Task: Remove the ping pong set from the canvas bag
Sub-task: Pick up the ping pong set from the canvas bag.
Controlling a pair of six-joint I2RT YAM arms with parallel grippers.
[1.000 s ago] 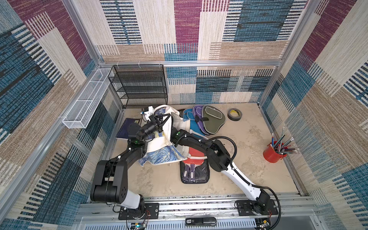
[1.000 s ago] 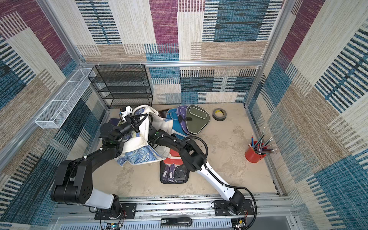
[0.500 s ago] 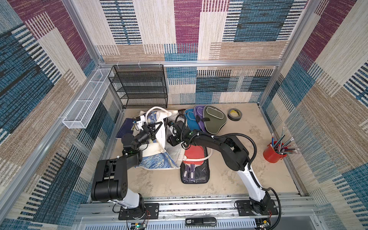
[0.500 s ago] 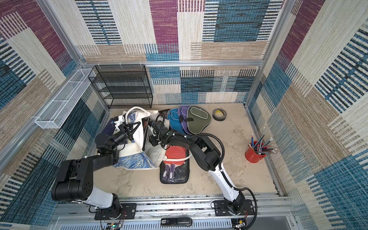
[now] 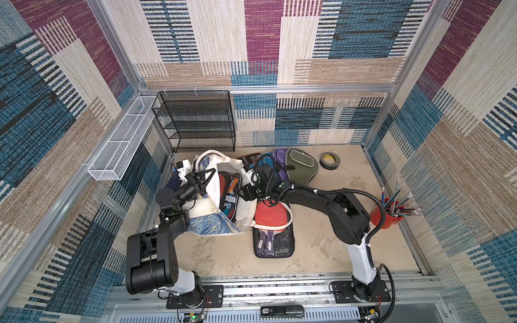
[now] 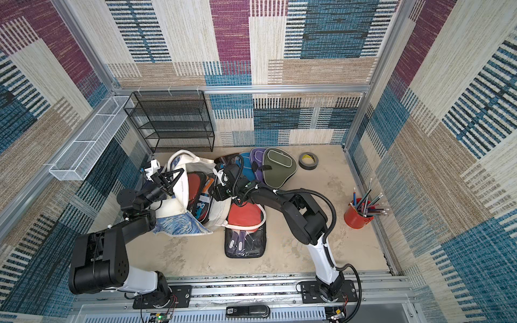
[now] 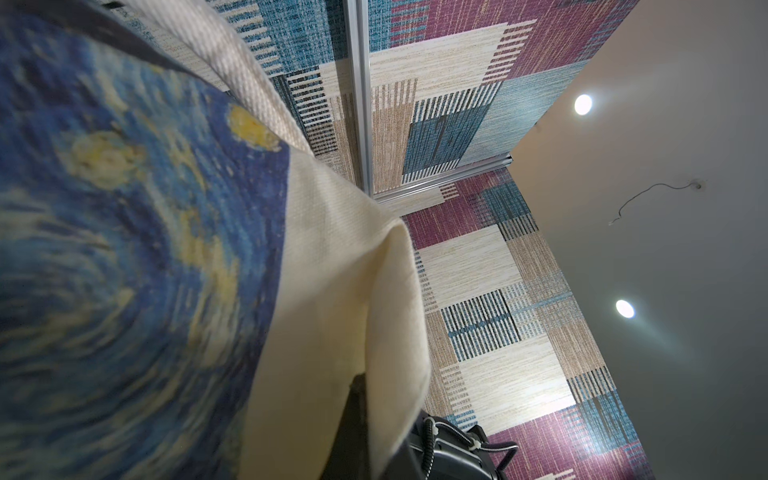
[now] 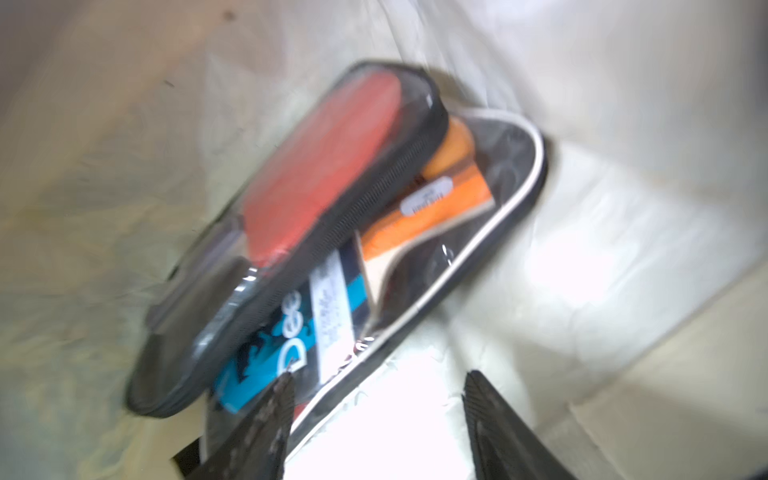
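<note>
Nearest my bases, toward 6 o'clock, a clear pouch of red paddles [image 5: 273,237] lies flat on the table [image 5: 321,246], with a white bag handle [image 5: 290,215] looped over it. Just beyond, at 9 o'clock, the canvas bag [image 5: 201,208] gapes open. My left gripper [image 5: 208,177] is pinched tight on its rim. My right gripper [image 8: 378,376] is at its mouth, fingers spread wide, holding nothing. The ping pong set [image 8: 332,199] lies inside the bag. Farthest, at 12 o'clock, lie paddle covers [image 5: 300,165].

Cream canvas bag [image 5: 205,208], blue-yellow swirl print
</note>
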